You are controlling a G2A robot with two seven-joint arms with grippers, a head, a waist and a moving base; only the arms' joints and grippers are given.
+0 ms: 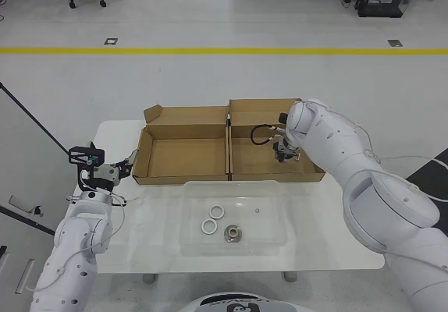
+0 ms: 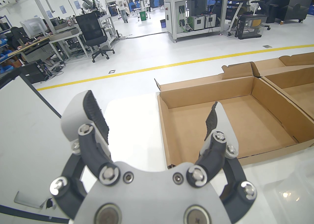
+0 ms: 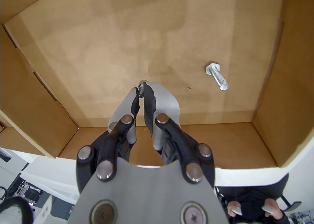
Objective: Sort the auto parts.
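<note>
At the far edge of the table (image 1: 310,242), inside the right box (image 1: 247,160), the right pincer (image 3: 140,93) pinches a bolt (image 3: 141,87) near a second bolt (image 3: 216,75) lying on the floor, so letting go looks next; the left pincer (image 2: 153,114) hangs spread by the left edge.

Bolt (image 3: 216,75) in box (image 3: 85,38), rings (image 1: 218,211) in tray (image 1: 267,230) (nearer)

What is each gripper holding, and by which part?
The right gripper pinches a small bolt by its threaded shank; the left gripper is open and empty.
</note>
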